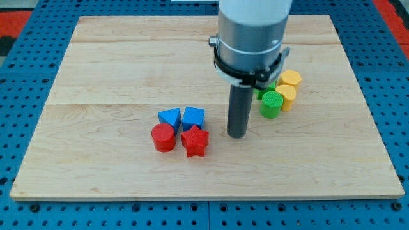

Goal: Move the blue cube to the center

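So the wooden worktop [115, 76] sat on a blue pegboard [25, 217], and the arm came down from the view's top as a fat grey cylinder [250, 32] with a black ring around it, ending in the dark rod. My tip [237, 135] was down on the wood, a bit right of the board's middle.

The blue cube [193, 117] was just to the view's left of my tip, near it but with a visible gap, not touching. It sat in a tight little cluster of four: a blue triangular block [169, 117] right beside it on the left, a red cylinder [163, 137] below that one, and a red star [195, 141] directly below the cube. All four looked like they were touching or as good as touching their neighbours. The whole cluster was slightly left of and below the board's centre.

Over on the right there was a second bunch, partly hidden behind the arm: a green cylinder [271, 104] in front, a yellow heart-shaped block just beside it on the right, a yellow hexagon-ish block [291, 78] behind that, and a sliver of another green block [262, 89] peeking out under the ring; I couldn't make out its shape. That group was well apart from the blue cube, with my tip standing between the two bunches.

As for a hand: there wasn't one on this rig, just the rod, so nothing to say about apart or together.
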Available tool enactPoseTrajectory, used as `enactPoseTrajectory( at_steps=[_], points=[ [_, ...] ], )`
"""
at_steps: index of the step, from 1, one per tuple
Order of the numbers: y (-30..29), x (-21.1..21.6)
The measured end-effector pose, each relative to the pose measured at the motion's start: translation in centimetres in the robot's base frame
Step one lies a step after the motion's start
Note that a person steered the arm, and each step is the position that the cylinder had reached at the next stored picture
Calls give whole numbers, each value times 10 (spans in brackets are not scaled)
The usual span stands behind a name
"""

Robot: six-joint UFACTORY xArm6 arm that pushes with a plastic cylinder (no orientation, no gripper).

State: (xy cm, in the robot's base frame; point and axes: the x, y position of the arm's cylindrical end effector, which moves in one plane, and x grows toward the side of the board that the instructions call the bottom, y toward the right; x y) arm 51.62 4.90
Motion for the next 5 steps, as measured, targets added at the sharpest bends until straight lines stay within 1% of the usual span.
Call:
enactPoseTrajectory(
  at_steps=[1,2,3,5],
  points=[
    [-13,26],
    [-23,23],
    [-2,-4],
    [-87,-5]
  ],
)
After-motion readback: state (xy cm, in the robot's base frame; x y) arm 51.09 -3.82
